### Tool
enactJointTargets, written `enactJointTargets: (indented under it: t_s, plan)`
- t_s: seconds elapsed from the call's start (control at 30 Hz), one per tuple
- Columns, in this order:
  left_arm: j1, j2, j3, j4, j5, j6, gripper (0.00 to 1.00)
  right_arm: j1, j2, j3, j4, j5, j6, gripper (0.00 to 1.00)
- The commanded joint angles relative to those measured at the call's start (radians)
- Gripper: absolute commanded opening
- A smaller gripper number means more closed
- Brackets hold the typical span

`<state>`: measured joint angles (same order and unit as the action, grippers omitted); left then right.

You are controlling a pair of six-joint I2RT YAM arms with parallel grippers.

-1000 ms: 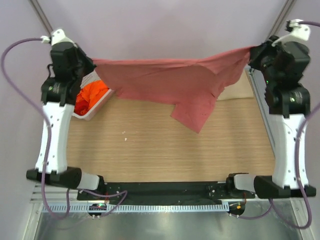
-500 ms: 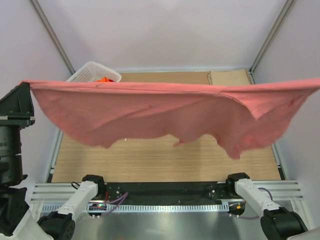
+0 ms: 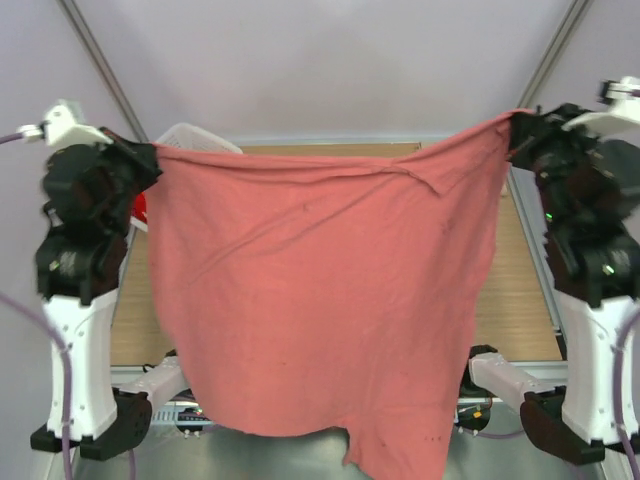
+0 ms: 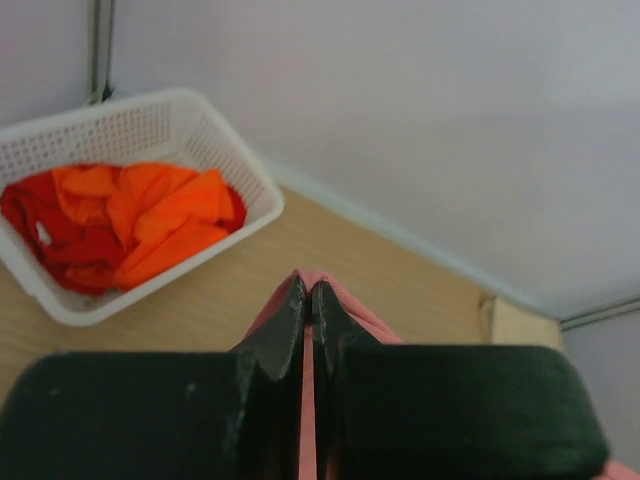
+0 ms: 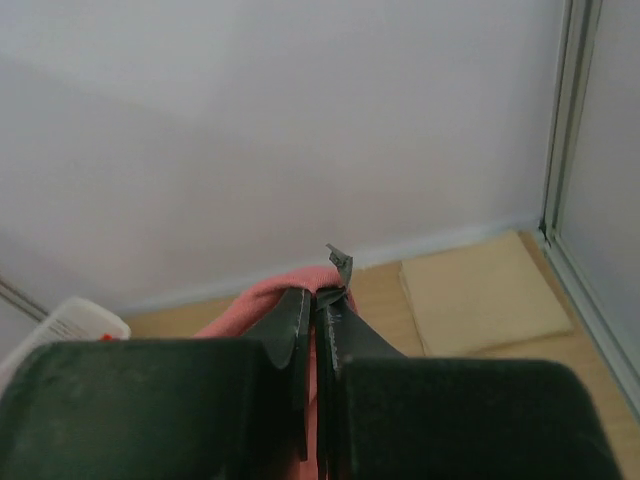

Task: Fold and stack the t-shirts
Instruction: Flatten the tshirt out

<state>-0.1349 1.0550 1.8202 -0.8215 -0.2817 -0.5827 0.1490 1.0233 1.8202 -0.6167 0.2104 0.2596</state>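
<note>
Shirt (image 3: 320, 300), the salmon-pink one, hangs as a flat sheet between my two grippers, raised high over the table (image 3: 517, 285). Left gripper (image 4: 308, 291): jaws pressed together on a thin fold of its top edge. Right gripper (image 5: 316, 296): likewise pinched tight on the opposite top corner. Arms stand well apart, so the upper hem is pulled nearly taut and the cloth drops free below it. My judgement is that this hold lets gravity smooth the creases and shows the outline before the shirt is laid down to fold. Whether the lower hem touches the table I cannot tell from above. Remaining orange and red shirts (image 4: 130, 215) lie crumpled in the white basket (image 4: 225, 150) at the far left, not yet folded. Writing: none readable anywhere. A small dark scrap (image 5: 341, 263) pokes up just beyond my right fingertips; possibly a tag, too small to tell.
</note>
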Motion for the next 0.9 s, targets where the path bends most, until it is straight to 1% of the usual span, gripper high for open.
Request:
enactJointTargets:
  t_s: [0.0,0.07,0.1,0.13,0.2,0.3,0.33,0.4,0.43,0.5,0.53,0.67,0.7,0.83,0.87]
  plan:
    - [0.008,0.017,-0.216,0.122,-0.02,0.029,0.0,0.004,0.014,-0.215,0.181,0.043,0.003,0.02]
    - [0.008,0.031,-0.327,0.183,-0.014,0.037,0.0,0.003,0.026,-0.304,0.23,0.046,0.013,0.01]
    - [0.008,0.06,-0.37,0.229,-0.019,0.037,0.0,0.003,0.044,-0.344,0.282,0.046,0.023,0.02]
    - [0.008,0.078,-0.456,0.255,-0.033,0.047,0.0,0.003,0.061,-0.411,0.305,0.047,0.023,0.02]
    - [0.008,0.164,-0.515,0.309,-0.046,0.052,0.0,0.001,0.124,-0.484,0.374,0.052,0.018,0.02]
    - [0.012,0.275,-0.542,0.344,-0.056,0.081,0.0,-0.009,0.214,-0.513,0.439,0.044,0.018,0.02]
    - [0.017,0.354,-0.539,0.366,-0.054,0.086,0.0,-0.02,0.275,-0.518,0.452,0.021,0.021,0.01]
    - [0.021,0.433,-0.497,0.372,-0.045,0.107,0.0,-0.023,0.346,-0.495,0.483,0.007,0.018,0.01]
    - [0.023,0.498,-0.478,0.372,-0.054,0.109,0.0,-0.026,0.418,-0.481,0.489,0.006,0.015,0.01]
    - [0.031,0.566,-0.428,0.378,-0.06,0.115,0.0,-0.029,0.483,-0.438,0.482,-0.011,0.012,0.01]
    - [0.046,0.626,-0.409,0.378,-0.057,0.115,0.0,-0.032,0.545,-0.406,0.482,-0.02,0.007,0.02]
    - [0.072,0.724,-0.303,0.349,-0.022,0.119,0.0,-0.04,0.684,-0.294,0.436,-0.054,-0.014,0.01]
    - [0.072,0.762,-0.267,0.34,-0.014,0.121,0.0,-0.04,0.702,-0.257,0.425,-0.066,-0.017,0.01]
    - [0.073,0.823,-0.193,0.292,-0.01,0.133,0.0,-0.045,0.754,-0.184,0.364,-0.086,-0.013,0.02]
    - [0.073,0.83,-0.185,0.283,-0.007,0.136,0.0,-0.045,0.761,-0.17,0.32,-0.092,-0.013,0.02]
